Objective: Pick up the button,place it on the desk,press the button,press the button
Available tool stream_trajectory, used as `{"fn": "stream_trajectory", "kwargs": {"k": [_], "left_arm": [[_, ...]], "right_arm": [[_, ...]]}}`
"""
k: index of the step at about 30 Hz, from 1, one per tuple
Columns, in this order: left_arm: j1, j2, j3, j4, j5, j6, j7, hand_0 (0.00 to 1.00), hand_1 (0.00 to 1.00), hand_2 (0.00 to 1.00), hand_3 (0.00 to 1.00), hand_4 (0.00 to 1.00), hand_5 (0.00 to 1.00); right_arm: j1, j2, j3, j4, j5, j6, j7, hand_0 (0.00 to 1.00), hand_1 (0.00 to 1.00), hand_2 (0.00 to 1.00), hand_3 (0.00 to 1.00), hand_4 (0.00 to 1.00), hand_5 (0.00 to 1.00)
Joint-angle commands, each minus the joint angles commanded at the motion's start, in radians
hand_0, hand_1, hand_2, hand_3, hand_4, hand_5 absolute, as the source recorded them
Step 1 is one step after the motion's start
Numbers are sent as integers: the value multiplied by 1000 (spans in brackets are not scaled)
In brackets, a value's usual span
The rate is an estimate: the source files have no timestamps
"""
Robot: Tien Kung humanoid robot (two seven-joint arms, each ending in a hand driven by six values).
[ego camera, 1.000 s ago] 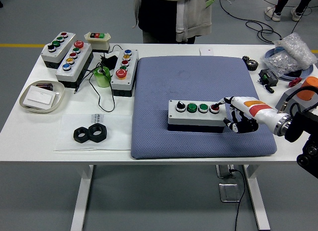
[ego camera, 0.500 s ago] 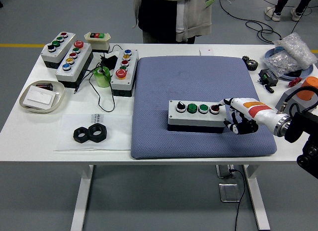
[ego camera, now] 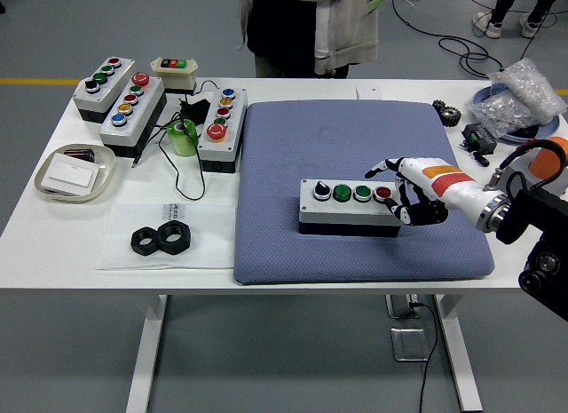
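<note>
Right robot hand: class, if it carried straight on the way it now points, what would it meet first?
The right robot hand points left along the button box, so probably its red button, then the green ones. Height above them is unclear.

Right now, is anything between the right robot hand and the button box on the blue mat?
Nothing visible. The right robot hand is at the button box's right end, one finger stretched out above it and the others curled beside its red button. The blue mat around them is bare.
</note>
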Motion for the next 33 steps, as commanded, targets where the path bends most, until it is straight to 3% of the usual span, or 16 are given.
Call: {"fn": "stream_trajectory", "kwargs": {"k": [26, 33], "left_arm": [[10, -1, -12, 0, 21, 1, 8, 779, 816, 896, 815, 574, 998], [6, -1, -7, 0, 12, 1, 4, 778, 816, 896, 815, 574, 998]], "right_arm": [[21, 24, -62, -51, -3, 36, -6, 170, 6, 142, 772, 548, 2], [10, 13, 6, -19, 4, 8, 6, 164, 5, 140, 772, 543, 2]]}}
